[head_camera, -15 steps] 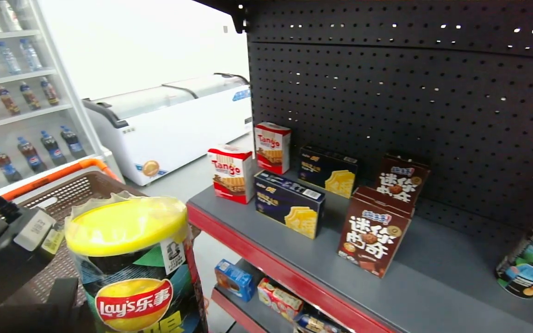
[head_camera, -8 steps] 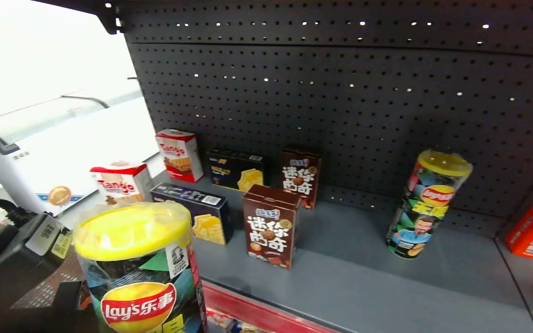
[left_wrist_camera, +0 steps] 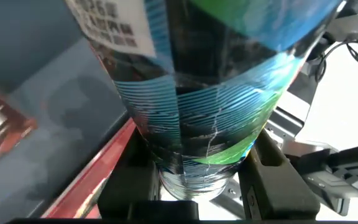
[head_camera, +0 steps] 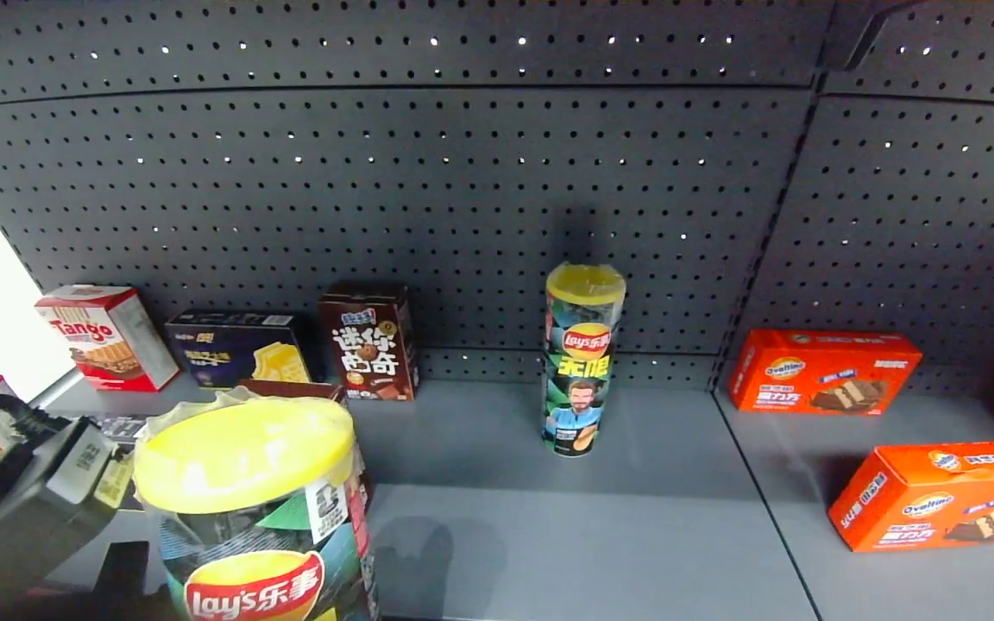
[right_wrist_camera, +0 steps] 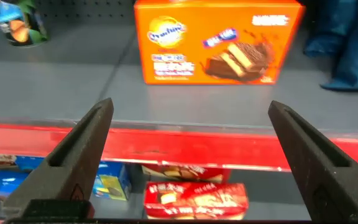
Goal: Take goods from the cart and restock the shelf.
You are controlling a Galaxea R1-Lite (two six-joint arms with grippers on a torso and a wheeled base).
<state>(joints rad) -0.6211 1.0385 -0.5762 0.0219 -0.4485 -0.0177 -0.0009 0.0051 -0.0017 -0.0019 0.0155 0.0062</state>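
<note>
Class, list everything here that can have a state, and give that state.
Held can: upright, lid on.
Left gripper: shut on it.
Right gripper: open, empty.
Shelf can: upright, lid on.
Brown box: upright, closed.
Front orange box: closed.

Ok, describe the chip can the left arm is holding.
The can is a tall tube with a yellow lid under clear wrap; its sleeve is black, blue and green, with a red-and-yellow logo and a small white sticker. It stands upright, clamped near its base by the left end effector, at the front edge of the shelf.
</note>
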